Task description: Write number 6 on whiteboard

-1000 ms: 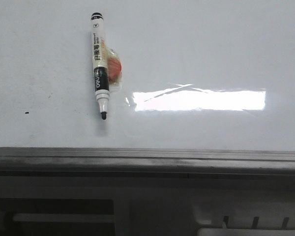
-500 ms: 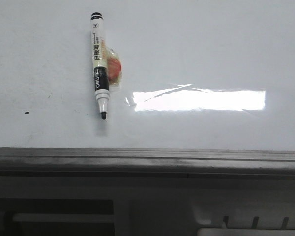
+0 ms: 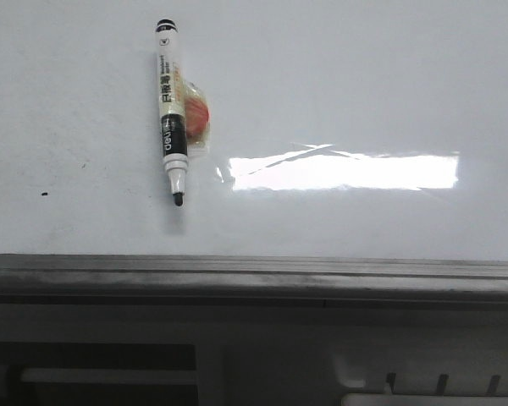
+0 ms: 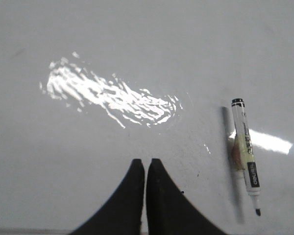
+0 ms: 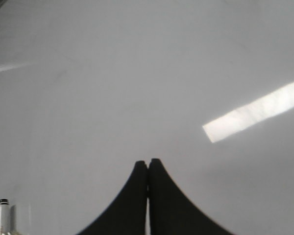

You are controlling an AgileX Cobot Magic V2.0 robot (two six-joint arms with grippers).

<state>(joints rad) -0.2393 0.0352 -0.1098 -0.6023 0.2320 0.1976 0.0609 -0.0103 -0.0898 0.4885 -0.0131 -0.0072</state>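
The whiteboard (image 3: 364,76) is a glossy white surface with a bright rectangular glare and a grey frame edge (image 3: 254,272) at the front. No drawn 6 shows on it. An uncapped black-and-white marker (image 3: 170,114) lies on the board, tip toward the frame, with an orange piece taped to it. It also shows in the left wrist view (image 4: 246,154) and its cap end in the right wrist view (image 5: 2,215). My left gripper (image 4: 145,164) is shut and empty above the board, apart from the marker. My right gripper (image 5: 148,164) is shut and empty above bare board.
A tiny black dot (image 3: 44,194) sits on the board left of the marker. A grey tray or base with slots (image 3: 423,385) lies below the frame.
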